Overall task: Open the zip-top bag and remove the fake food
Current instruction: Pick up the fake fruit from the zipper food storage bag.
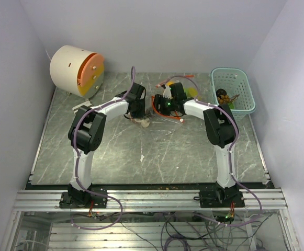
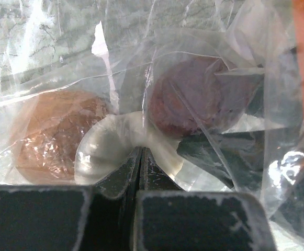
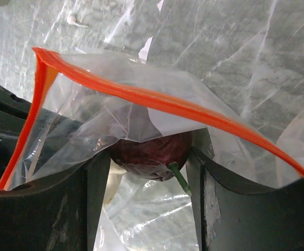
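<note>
Left gripper (image 2: 140,157) is pinched shut on thin, slippery bag (image 2: 57,63) film with brown food (image 2: 52,137) lumps just beyond, and my right gripper (image 3: 147,157) is about to clamp a light dark-red piece (image 3: 152,146) under the stiffer zip strip (image 3: 157,99), where I judge the surest hold lies.

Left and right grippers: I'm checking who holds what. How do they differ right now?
The left gripper has its fingers closed together, pinching clear film of the zip-top bag; the right gripper has its fingers wide apart, on both sides of a dark red fake fruit. Ahead of the left gripper, brown pieces lie behind the film; the right gripper sits at the orange zip strip. Both work on the same bag.
</note>
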`<state>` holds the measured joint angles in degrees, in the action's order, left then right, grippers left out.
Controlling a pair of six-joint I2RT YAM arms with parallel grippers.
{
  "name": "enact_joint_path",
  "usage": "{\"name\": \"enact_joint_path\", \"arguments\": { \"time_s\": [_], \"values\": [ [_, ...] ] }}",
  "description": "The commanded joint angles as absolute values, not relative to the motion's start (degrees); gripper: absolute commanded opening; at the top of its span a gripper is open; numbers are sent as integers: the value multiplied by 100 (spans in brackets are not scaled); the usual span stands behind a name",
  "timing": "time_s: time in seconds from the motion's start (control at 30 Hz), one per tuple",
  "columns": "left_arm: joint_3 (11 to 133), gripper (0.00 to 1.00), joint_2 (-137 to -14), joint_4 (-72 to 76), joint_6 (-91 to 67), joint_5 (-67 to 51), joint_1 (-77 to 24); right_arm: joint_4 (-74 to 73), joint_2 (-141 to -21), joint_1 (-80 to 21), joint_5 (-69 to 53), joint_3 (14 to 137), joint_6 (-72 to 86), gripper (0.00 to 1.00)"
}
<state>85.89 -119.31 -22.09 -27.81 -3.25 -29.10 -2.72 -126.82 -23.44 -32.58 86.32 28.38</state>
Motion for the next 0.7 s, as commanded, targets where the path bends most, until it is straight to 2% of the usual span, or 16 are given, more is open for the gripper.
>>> {"name": "enact_joint_path", "arguments": {
  "time_s": [0.0, 0.03, 0.27, 0.67],
  "values": [
    [8701, 7, -12172, -2430, -2680, -329, -2953, -340, -12765, -2418, -3235, 8537, 2725, 59],
    [8701, 7, -12180, -2426, -2681, -333, -2953, -374, -12764, -2421, -3212, 8569, 2702, 58],
    [8616, 7, -12156, -2407, -2689, -329, -2953, -495, -12479, -2350, -2927, 8573, 2578, 36],
    [8544, 7, -12146, -2421, -2709, -311, -2936, -413, -10988, -1253, -2908, 7765, 2719, 34]
  ]
}}
